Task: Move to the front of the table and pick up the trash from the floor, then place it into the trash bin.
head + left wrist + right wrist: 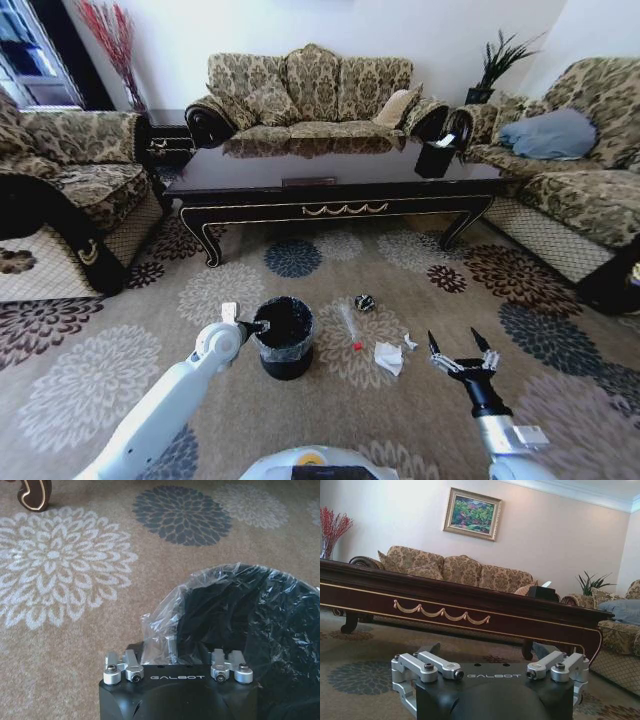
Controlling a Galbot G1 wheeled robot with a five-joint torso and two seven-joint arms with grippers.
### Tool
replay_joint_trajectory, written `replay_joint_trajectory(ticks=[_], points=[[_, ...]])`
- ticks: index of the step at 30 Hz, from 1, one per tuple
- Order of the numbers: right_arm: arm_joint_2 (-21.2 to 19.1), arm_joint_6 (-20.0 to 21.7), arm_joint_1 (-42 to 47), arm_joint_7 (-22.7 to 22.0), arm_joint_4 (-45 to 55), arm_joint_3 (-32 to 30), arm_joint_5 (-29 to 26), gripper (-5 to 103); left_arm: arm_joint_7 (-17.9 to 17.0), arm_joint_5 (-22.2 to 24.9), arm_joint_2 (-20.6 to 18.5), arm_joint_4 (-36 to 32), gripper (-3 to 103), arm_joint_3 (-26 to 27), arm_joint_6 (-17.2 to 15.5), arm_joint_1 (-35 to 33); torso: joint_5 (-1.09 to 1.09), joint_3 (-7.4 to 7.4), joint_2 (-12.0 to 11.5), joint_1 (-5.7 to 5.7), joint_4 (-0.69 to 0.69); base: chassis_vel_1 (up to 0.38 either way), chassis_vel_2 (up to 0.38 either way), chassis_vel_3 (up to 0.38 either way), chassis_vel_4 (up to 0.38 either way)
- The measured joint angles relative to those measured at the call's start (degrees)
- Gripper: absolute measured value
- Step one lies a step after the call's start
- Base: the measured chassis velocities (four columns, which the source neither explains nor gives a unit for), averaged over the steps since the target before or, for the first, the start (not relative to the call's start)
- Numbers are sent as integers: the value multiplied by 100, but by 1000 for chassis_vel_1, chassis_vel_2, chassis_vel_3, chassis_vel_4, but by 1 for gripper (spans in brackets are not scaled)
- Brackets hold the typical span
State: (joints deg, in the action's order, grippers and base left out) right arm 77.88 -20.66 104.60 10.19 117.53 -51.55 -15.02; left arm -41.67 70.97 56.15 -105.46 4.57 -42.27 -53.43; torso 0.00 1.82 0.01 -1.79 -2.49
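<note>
Four trash pieces (388,357) lie beside one trash bin (285,336), whose liner the left gripper (258,326) is closing on; right gripper (460,350) spread wide.

Surface (250,168): glossy dark wood top, reflective; gilt ornament on apron. Floor (90,385): matt woven carpet, short pile. Trash bin (285,352): black, with crinkled glossy plastic liner (220,605). Trash (388,357): crumpled white paper, clear plastic wrapper. Tool linkages (435,667): brushed metal on smooth matt black housing.
</note>
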Motion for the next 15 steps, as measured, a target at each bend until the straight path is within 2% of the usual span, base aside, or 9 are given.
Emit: replay_joint_trajectory(ticks=[1, 3, 4, 6, 7, 9, 12, 15], points=[[0, 0, 0, 0, 0, 0, 0, 100, 0, 0, 0, 0, 60, 0, 0, 0, 0, 0, 0, 0, 0, 0, 0, 0, 0], [-5, 12, -31, -11, -17, 30, 2, 100, -1, 9, -22, -13, 49, 23, 0, -38, 0, 0, 0, 0, 0, 0, 0, 0, 0], [-6, 21, -44, -14, -24, 49, 4, 100, -1, 10, -36, -22, 49, 34, 0, -57, 0, 0, 0, 0, 1, 0, 0, 0, 0], [-6, 34, -69, -18, -36, 85, 12, 100, 1, 6, -60, -27, 38, 55, 0, -83, 0, 0, 0, 0, 1, 0, 0, 0, 0], [-6, 34, -69, -18, -36, 85, 12, 100, 1, 6, -60, -27, 38, 55, 0, -83, 0, 0, 0, 0, 1, 0, 0, 0, 0], [-4, 37, -83, -20, -58, 108, 22, 100, -11, 3, -90, -36, 27, 61, 1, -95, -1, 0, 0, 0, -1, 0, 0, 0, 0], [-4, 38, -87, -20, -89, 123, 30, 100, -14, -26, -146, -53, 22, 60, 2, -103, -1, 0, 0, 0, -1, 0, 0, 0, 0], [-7, 35, -92, -22, -135, 127, 37, 100, -29, -74, -261, -72, 7, 61, 3, -106, -1, 0, 0, 0, 1, 0, 0, 0, 0]])
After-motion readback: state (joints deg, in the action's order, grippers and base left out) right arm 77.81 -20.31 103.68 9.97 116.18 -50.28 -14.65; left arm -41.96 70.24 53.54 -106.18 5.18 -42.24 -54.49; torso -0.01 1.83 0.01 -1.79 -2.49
